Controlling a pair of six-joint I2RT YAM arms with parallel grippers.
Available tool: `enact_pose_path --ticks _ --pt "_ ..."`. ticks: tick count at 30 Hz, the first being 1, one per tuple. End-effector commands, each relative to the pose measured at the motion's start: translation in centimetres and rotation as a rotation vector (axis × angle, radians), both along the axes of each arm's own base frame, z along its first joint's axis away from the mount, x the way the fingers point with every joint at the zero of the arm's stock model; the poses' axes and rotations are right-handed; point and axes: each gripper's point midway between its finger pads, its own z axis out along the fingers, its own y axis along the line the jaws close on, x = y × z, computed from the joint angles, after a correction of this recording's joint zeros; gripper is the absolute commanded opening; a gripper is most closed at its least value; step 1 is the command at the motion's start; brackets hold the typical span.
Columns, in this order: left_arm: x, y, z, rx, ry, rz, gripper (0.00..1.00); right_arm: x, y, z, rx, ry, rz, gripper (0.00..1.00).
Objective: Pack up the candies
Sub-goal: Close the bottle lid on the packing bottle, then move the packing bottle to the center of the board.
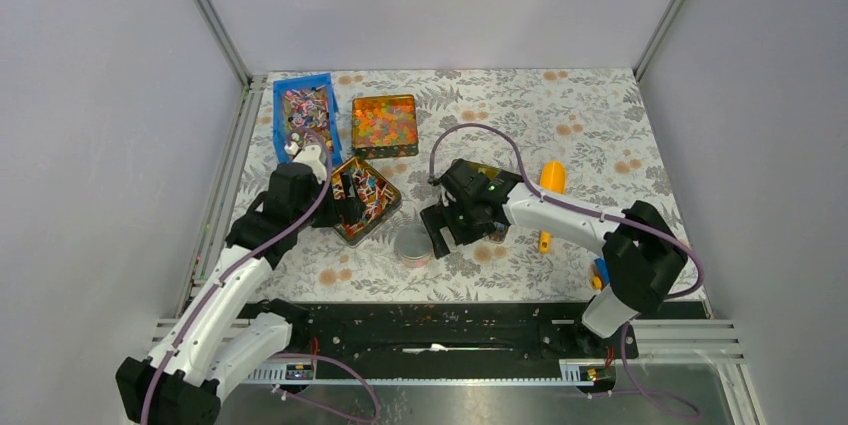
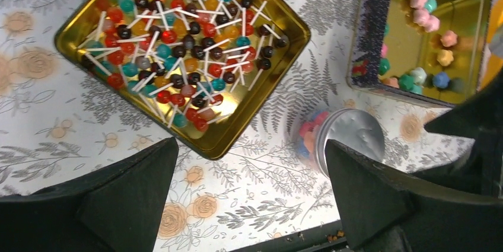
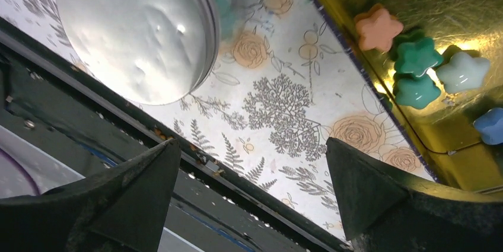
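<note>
The candies (image 3: 415, 56) (pastel stars in teal, peach, pale green and blue) lie loose in a gold tin (image 3: 474, 3) on the floral desk (image 3: 285, 109). A few more show through the side of a small clear jar (image 2: 308, 136) capped by a silver lid (image 3: 136, 26), just beside that tin. The right fingers (image 3: 118, 198) hover spread wide and empty over the strip of desk between jar and tin. The left fingers (image 2: 130, 204) are likewise released, grasping nothing, just in front of a second gold tin (image 2: 77, 31) full of lollipops (image 2: 190, 44), with the jar near their right tip.
</note>
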Motion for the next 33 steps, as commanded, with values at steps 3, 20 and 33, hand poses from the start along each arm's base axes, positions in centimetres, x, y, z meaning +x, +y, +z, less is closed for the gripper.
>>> enact_pose_path --ticks 3,20,33 --pt "0.2 -2.5 2.4 -0.102 0.002 -0.088 0.99 1.0 1.7 -0.2 0.088 0.090 -0.095 0.99" --pt "-1.7 -6.0 -2.0 -0.255 0.259 -0.207 0.99 8.2 -1.1 -0.1 0.278 0.163 -0.380 1.00" --pt "-2.6 -8.9 -5.7 -0.435 0.441 -0.302 0.79 4.3 1.7 0.2 0.407 0.358 -0.342 0.92"
